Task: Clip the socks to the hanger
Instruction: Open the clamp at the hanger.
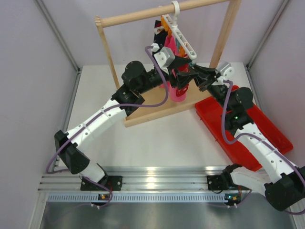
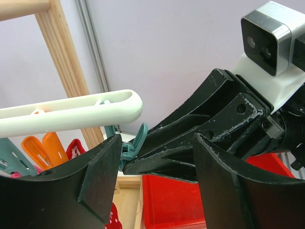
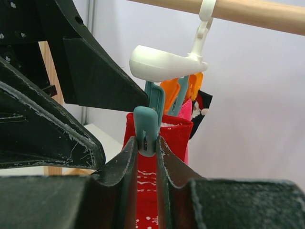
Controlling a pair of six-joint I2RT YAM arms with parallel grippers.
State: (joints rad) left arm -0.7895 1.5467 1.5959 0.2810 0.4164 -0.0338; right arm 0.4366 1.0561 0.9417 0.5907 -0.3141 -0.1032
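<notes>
The white hanger [image 1: 182, 36] hangs by its hook from the wooden rail. It also shows in the right wrist view [image 3: 164, 64] and the left wrist view [image 2: 71, 112]. A red sock [image 3: 164, 143] with white print hangs below it, its top edge at an orange clip. My right gripper [image 3: 147, 145] is shut on the teal end clip, squeezing its handles. In the top view the right gripper [image 1: 185, 76] is at the clip under the hanger's near end. My left gripper [image 2: 157, 152] is open and empty, just beside the right fingers, under the hanger's end [image 1: 183, 63].
The wooden rail frame [image 1: 143, 16] stands on a board at the table's back. A red bin [image 1: 267, 129] lies at the right. Orange clips [image 2: 43, 148], a pink cloth [image 3: 187, 112] and a black cloth [image 3: 204, 102] hang on the hanger too.
</notes>
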